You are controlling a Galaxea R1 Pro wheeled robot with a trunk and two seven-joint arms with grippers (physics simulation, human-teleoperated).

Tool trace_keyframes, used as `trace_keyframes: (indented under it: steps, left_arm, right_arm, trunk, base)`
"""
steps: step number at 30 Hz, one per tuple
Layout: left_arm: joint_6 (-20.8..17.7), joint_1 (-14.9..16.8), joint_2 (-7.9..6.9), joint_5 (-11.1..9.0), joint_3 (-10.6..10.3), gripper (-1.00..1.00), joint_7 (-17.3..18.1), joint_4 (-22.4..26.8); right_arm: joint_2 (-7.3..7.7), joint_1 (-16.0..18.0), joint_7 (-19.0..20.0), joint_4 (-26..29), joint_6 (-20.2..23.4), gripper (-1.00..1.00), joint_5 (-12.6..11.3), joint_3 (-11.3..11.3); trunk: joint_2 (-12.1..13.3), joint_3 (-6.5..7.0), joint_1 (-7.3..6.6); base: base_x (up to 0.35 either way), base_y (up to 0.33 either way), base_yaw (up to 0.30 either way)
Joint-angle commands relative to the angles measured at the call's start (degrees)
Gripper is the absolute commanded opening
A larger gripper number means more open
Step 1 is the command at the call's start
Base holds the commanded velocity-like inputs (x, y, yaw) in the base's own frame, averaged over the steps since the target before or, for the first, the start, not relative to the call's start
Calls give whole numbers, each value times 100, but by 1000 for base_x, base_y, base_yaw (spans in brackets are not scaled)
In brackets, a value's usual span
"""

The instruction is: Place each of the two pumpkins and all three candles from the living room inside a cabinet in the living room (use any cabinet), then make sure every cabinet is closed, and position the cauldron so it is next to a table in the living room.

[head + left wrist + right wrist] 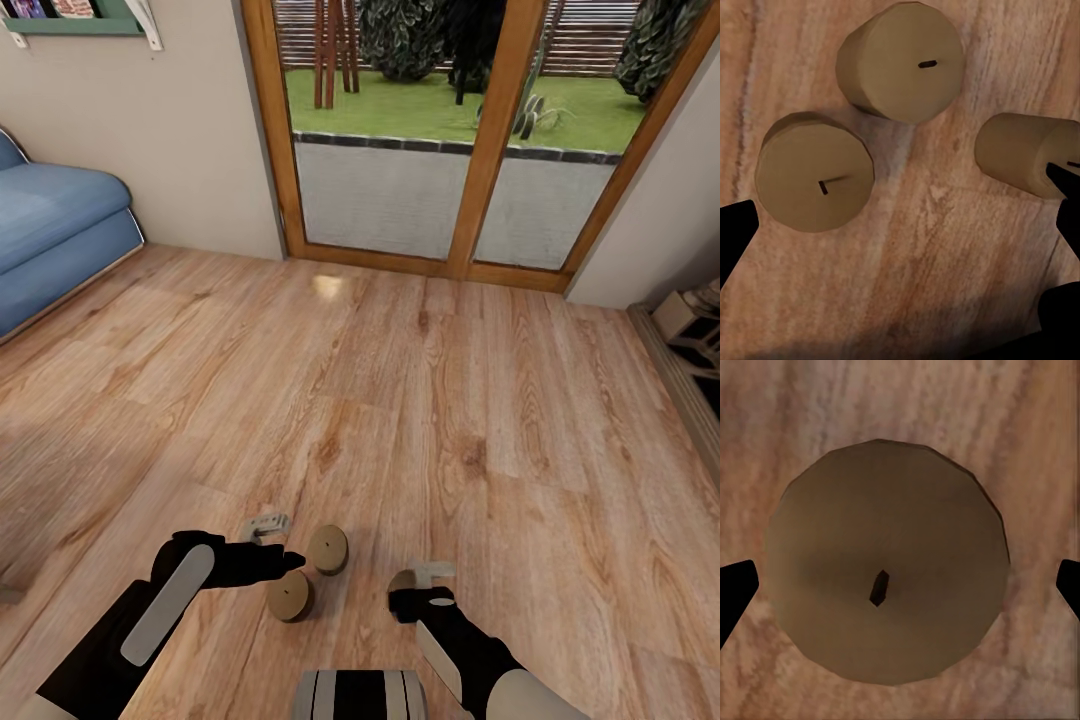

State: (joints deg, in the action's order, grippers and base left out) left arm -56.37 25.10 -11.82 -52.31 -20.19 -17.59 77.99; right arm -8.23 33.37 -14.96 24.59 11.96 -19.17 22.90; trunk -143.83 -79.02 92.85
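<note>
Tan candles (900, 64); wood-grain brown floor (420, 400); blue sofa (50, 230).

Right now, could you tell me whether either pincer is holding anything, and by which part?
Nothing is held. The right pincer hangs open above one candle; the left pincer is open above the floor beside the candles.

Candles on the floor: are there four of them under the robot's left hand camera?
No, three candles stand on the wooden floor: one, another, and a third.
</note>
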Motion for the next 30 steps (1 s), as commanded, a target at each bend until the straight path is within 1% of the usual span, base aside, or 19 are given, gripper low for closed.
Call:
trace_keyframes:
  steps: [1,16,21,30]
  left_arm:
    - [-5,4,-5,-60,-11,100,-60,6]
    - [-5,4,-5,-61,-19,100,-60,6]
    - [-5,4,-5,-62,-19,100,-60,6]
    - [-5,4,-5,-61,-18,100,-60,6]
  right_arm:
    - [5,3,-68,11,27,100,-48,48]
    - [-4,3,-78,11,23,100,-52,57]
    - [-4,2,-78,11,18,100,-52,57]
    - [-4,2,-63,11,-35,100,-52,57]
  trunk:
    - [-2,-4,-1]
    - [-2,-4,-1]
    - [-8,-115,12]
    - [-8,-115,12]
  base:
    - [0,0,0]
    - [0,0,0]
    - [0,0,0]
    - [0,0,0]
